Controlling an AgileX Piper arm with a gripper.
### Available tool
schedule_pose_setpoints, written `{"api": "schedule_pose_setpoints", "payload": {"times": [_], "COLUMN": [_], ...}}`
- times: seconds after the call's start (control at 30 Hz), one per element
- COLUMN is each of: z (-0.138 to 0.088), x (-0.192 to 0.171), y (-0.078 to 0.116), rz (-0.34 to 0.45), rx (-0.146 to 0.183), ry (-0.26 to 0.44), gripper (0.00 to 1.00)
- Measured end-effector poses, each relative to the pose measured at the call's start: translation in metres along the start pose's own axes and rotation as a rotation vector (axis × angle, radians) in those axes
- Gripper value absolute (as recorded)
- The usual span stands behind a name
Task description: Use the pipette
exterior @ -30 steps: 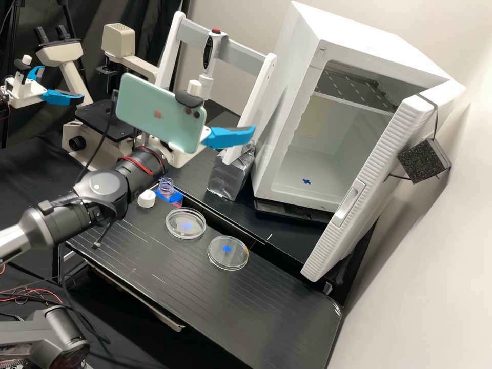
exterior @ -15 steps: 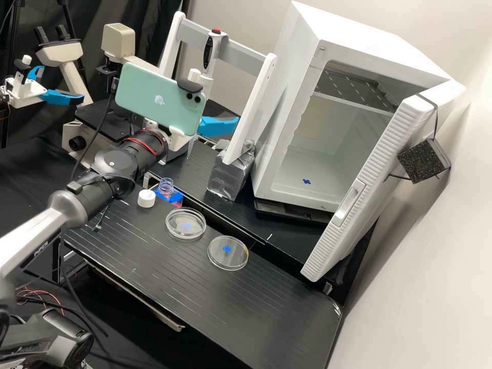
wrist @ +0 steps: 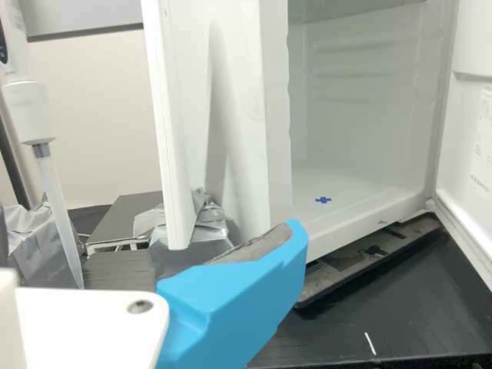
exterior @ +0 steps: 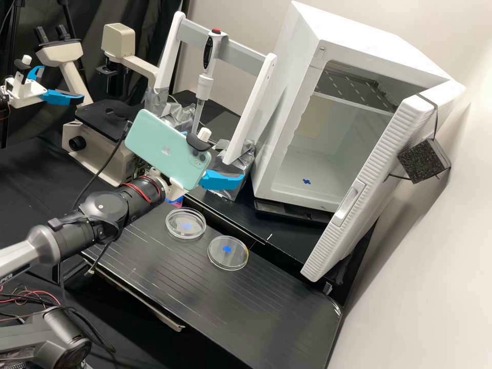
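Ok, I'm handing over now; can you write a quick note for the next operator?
Pincer: out in front of the rack, low by its foot; it is open.
Pipette: hanging from the rack's crossbar, tip down.
Dish and second dish: on the bench.
Done: no pipette pick-up yet.
Left: probably grip the pipette, lift it off and use it, perhaps at the dishes.
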Motion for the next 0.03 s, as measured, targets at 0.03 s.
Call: {"api": "schedule_pose_setpoints", "payload": {"times": [0.03], "z": [0.0003], "x": [-0.0001], "y": [0.0006], "rz": [0.001], "rx": [0.0], "ry": [0.001], "gripper": [1.0]}}
